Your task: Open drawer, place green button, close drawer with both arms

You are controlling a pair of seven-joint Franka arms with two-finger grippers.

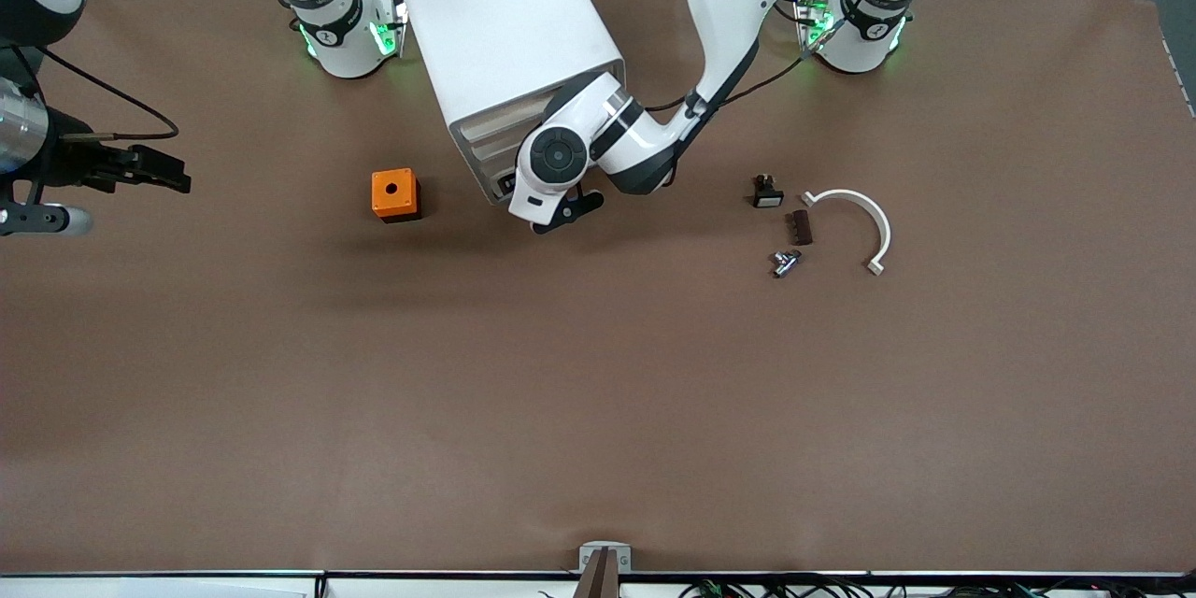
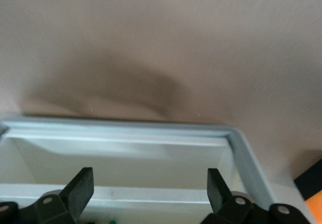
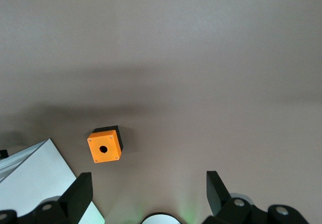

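Brown table (image 1: 598,374), orange cube (image 1: 394,194) beside cabinet (image 1: 509,37), clutter (image 1: 794,229) toward left arm's end

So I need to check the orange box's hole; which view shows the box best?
The right wrist view: the orange box sits whole, hole facing the camera. The front view shows it smaller, beside the cabinet. The left wrist view catches only an orange corner.
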